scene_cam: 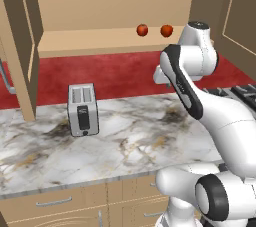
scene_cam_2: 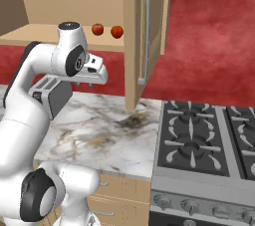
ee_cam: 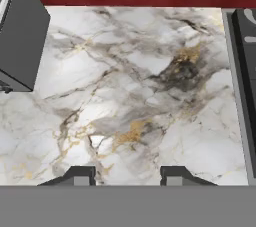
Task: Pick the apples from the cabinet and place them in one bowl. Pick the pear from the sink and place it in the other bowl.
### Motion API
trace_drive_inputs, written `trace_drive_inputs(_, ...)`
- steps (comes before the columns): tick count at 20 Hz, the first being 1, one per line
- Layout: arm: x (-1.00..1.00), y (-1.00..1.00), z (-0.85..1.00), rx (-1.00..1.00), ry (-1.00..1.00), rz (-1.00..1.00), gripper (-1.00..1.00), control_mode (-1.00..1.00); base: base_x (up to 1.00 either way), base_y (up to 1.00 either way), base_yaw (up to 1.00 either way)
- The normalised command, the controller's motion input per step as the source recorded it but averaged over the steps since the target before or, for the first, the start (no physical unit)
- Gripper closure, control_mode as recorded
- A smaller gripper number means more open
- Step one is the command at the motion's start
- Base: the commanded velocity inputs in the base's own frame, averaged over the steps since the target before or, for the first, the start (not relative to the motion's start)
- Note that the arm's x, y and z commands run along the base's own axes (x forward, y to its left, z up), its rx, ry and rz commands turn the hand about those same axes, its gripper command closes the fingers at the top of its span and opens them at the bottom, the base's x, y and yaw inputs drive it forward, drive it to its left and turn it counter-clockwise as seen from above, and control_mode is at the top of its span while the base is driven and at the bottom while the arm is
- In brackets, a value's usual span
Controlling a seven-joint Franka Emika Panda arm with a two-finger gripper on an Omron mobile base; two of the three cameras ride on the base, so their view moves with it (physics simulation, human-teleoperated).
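The gripper (ee_cam: 127,176) hangs above the marble counter (ee_cam: 150,96), pointing straight down at it. Its two dark fingertips (ee_cam: 80,175) stand apart with only veined stone showing between them; they are at their open setting and hold nothing. Below the tips the marble is bare. The dark side of the toaster (ee_cam: 22,36) lies toward the upper left of the hand view, and the edge of the stove (ee_cam: 245,71) runs down its right side.

From the base cameras the hand (scene_cam_2: 94,73) sits at the end of the bent white arm, over the counter between the toaster (scene_cam: 82,108) and the stovetop (scene_cam_2: 204,140), and below the level of the cabinet shelf.

The two apples (scene_cam: 142,30) rest on the open wall cabinet's shelf (scene_cam: 90,41), near its front edge toward the right end. They sit side by side, close together but not touching, the second apple (scene_cam: 166,30) to the right of the first. Being round, they show no long axis, and their stems are too small to tell which way they point. In the right base view the same pair (scene_cam_2: 97,29) stands just left of the open cabinet door (scene_cam_2: 147,36) with its silver bar handle (scene_cam_2: 143,36). The apples are above and behind the gripper, well apart from it.
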Motion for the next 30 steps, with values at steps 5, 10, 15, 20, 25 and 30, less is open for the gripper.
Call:
trace_drive_inputs(5,-0.08,0.15,0.0,0.0,-0.01,0.01,-1.0,-1.0,0.0,0.0,0.0)
trace_drive_inputs(10,-0.19,0.4,0.0,-0.03,-0.21,0.01,-1.0,-1.0,0.0,0.0,0.0)
trace_drive_inputs(15,-0.39,0.03,0.09,0.0,-0.41,0.0,-1.0,-1.0,0.0,0.0,0.0)
trace_drive_inputs(20,-0.33,-0.01,0.35,0.0,-0.37,0.0,-1.0,-1.0,0.0,0.0,0.0)
trace_drive_inputs(25,-0.25,-0.04,0.47,0.01,-0.18,-0.02,-1.0,-1.0,0.0,0.0,0.0)
trace_drive_inputs(30,-0.27,0.0,0.55,0.02,-0.2,0.0,-1.0,-1.0,0.0,0.0,0.0)
